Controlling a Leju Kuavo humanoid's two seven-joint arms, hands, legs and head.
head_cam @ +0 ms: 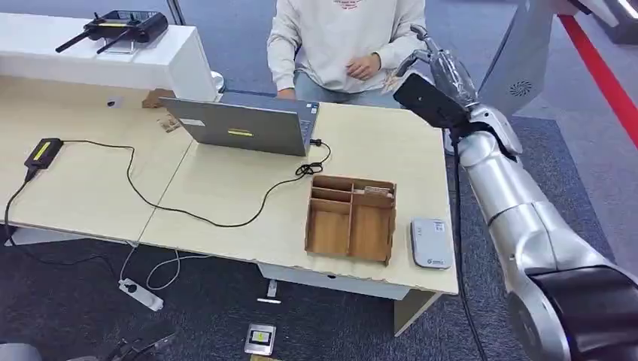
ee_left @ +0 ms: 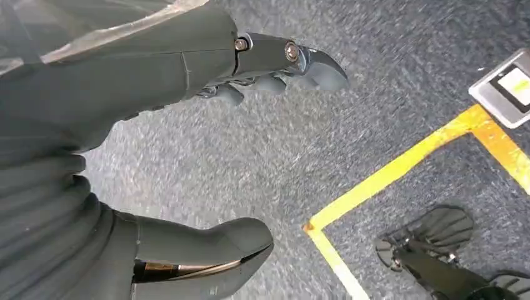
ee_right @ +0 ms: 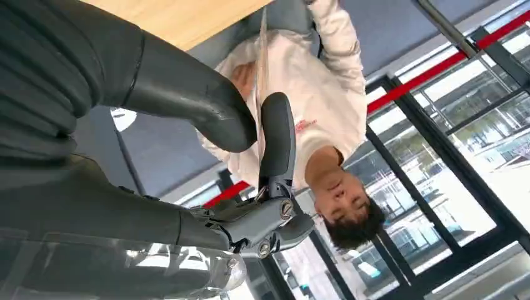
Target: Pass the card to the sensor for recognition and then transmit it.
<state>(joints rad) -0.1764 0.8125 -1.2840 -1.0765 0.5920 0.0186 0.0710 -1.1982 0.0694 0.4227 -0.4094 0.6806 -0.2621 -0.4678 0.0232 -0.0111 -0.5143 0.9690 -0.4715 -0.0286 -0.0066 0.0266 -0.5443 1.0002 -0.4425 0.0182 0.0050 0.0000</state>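
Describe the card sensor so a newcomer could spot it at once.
Start at the light wooden table and go to its near right corner. Right of the brown wooden organizer tray lies the sensor, a flat grey-white rounded pad, the only pale thing beside that compartmented box.

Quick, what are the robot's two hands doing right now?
Left hand: open, holding nothing, hanging over the carpet.
Right hand: pinching the card between thumb and a finger, raised toward the seated person.

a grey laptop [head_cam: 244, 124] stands open on the wooden surface [head_cam: 226, 188], with a black cable [head_cam: 188, 210] running from it to a small black box [head_cam: 43, 152] at the left. a wooden organiser [head_cam: 351, 218] lies near the front edge. a person in a pale sweatshirt [head_cam: 342, 37] sits behind the surface, and a white power strip [head_cam: 141, 294] lies on the floor
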